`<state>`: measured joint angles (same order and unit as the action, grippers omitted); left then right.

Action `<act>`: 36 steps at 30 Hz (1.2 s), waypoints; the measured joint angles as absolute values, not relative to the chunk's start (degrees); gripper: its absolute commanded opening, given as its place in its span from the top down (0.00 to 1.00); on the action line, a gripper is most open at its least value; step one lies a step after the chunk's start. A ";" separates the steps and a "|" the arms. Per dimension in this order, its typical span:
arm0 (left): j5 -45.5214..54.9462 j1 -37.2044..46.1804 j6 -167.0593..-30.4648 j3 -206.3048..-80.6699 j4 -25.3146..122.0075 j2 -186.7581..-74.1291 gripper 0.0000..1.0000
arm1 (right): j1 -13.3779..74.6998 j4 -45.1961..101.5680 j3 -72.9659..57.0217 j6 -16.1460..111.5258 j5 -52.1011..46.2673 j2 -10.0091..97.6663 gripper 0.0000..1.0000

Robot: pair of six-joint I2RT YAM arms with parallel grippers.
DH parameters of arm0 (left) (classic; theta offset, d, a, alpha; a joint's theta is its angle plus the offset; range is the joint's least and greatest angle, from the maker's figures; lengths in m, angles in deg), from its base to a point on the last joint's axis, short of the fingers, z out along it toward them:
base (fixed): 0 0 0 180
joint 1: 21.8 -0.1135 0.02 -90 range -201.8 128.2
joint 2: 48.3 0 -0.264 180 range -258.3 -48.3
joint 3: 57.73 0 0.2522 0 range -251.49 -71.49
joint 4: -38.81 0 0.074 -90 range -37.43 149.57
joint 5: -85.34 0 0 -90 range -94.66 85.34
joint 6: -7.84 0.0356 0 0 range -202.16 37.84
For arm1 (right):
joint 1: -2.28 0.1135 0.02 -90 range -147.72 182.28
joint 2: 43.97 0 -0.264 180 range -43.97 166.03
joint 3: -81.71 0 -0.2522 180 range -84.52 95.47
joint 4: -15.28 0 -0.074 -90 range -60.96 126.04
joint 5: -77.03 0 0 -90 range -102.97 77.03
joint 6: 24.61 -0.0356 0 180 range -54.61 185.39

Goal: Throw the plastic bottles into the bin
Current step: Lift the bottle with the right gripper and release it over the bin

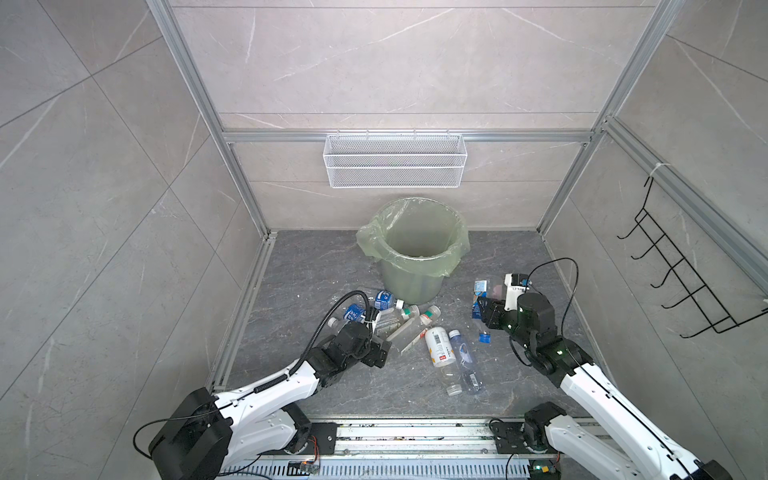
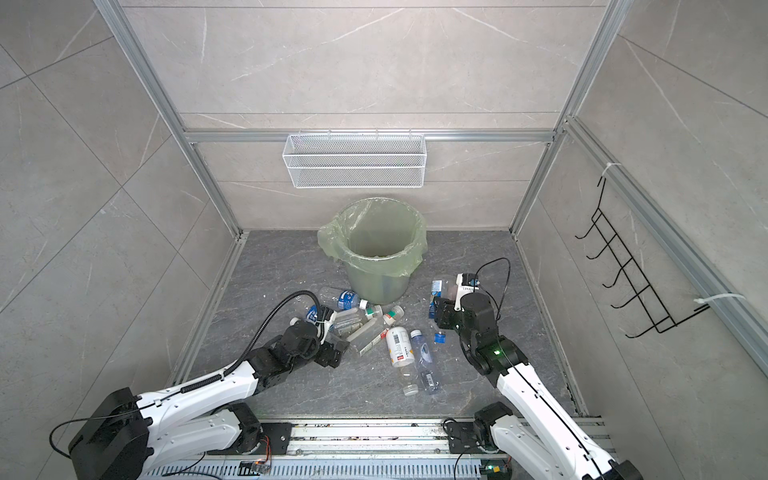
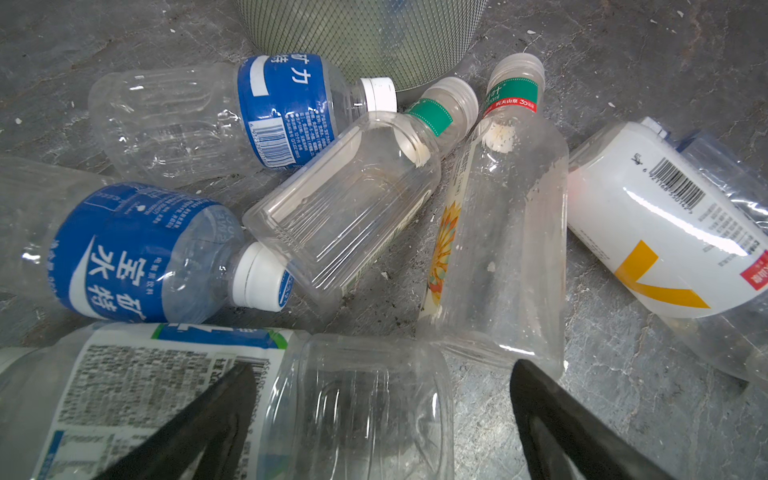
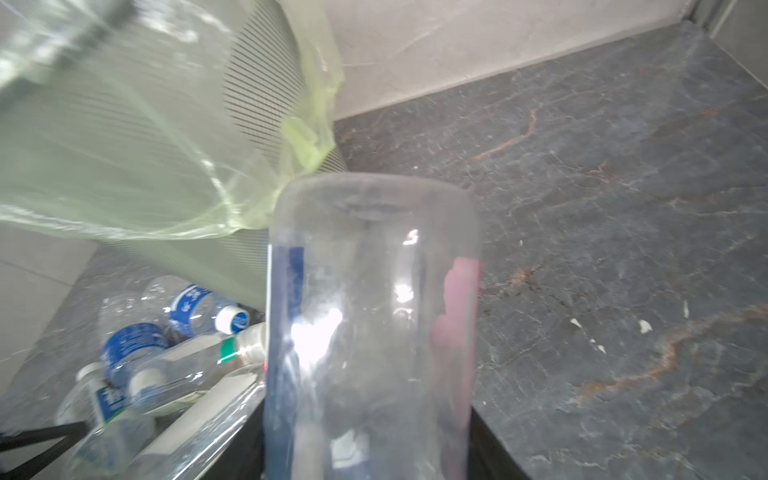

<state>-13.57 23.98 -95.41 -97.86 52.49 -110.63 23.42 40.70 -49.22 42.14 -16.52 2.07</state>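
Left wrist view gives us seven plastic bottles lying on the surface in front of the one bin, with the left tool spread wide over the nearest. Beside the bin, the right tool clenches an eighth bottle.

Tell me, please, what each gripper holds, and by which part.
Right gripper: a clear bottle, clasped across its body, base pointing away. Left gripper: nothing; its jaws stand open over the pile.
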 measured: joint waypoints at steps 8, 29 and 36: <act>-13.59 23.98 -95.41 -98.25 52.42 -111.28 0.02 | 23.91 45.22 -47.66 43.06 -13.00 -5.95 0.45; -14.92 23.98 -95.41 -98.71 52.40 -112.11 0.02 | 24.41 56.98 36.40 39.02 -4.52 57.72 0.01; -15.14 23.98 -95.43 -98.71 52.47 -112.05 0.00 | 24.39 62.49 34.87 39.02 -5.88 59.51 0.01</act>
<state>-15.14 23.98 -95.43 -98.71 52.47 -112.05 24.39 62.49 34.87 39.02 -5.88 59.51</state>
